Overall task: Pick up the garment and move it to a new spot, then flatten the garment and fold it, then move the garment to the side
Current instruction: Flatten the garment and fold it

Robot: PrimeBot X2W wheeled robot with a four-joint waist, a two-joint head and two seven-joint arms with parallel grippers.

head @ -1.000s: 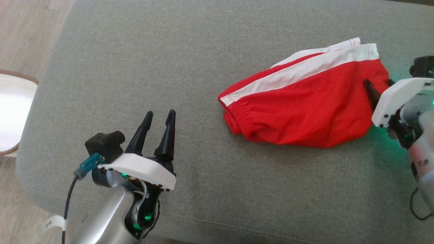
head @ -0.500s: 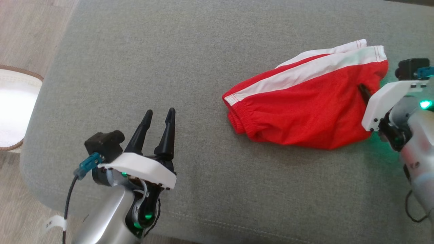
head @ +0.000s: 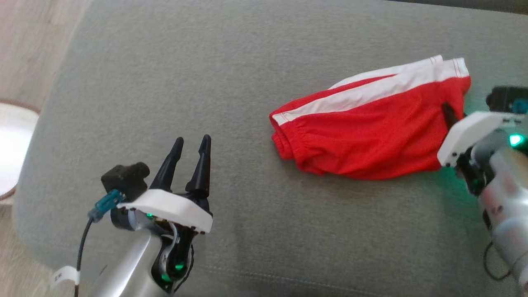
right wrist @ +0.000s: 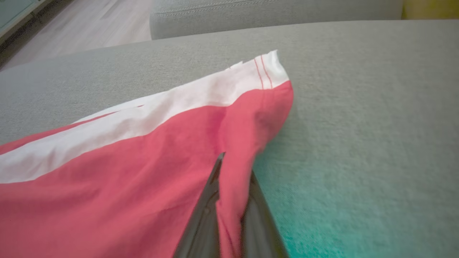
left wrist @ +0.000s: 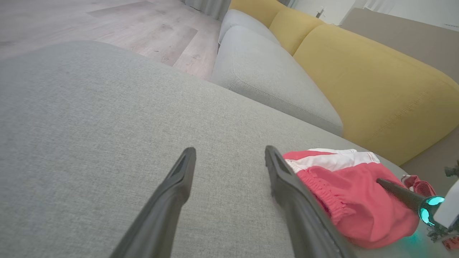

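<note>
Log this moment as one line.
right hand: shut on red shorts | left hand: open, empty | red shorts: on grey cushion

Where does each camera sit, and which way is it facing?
Head view: on the head, facing down at grey cushion and red shorts; left end effector lower left, right end effector at right.
Left wrist view: left wrist, along its open fingers toward the yellow sofa back.
Right wrist view: right wrist, along fingers shut on the shorts.
Shared: all show the shorts.
</note>
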